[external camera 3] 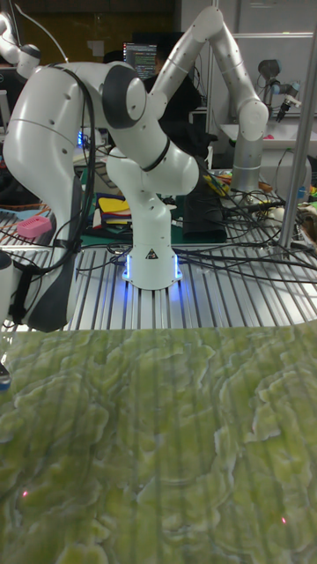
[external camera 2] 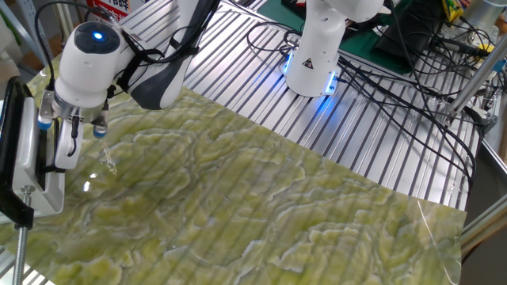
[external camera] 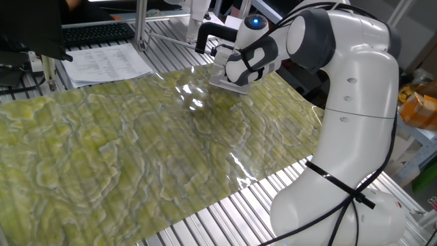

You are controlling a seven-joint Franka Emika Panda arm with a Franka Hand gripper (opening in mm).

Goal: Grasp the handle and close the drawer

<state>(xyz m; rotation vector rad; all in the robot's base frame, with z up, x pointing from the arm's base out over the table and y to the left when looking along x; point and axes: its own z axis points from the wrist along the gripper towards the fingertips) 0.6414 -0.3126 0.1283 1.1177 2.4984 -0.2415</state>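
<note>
Robot base (external camera 2: 312, 62): has a small black triangle warning sign on the white pedestal, just above the blue glow. No words on it I can make out. Same triangle shows on the base in the tall fixed view too.
Papers (external camera: 109, 63): printed sheets next to the keyboard (external camera: 97, 32), rows of text or a table, way too small to read.
Red sign (external camera 2: 111, 6): top edge of the other fixed view, red with some white characters, cut off and not legible.
Monitor (external camera 3: 141, 56): lit screen in the background of the tall fixed view, nothing readable.
Everything else: no brand names or numbers I can read.
</note>
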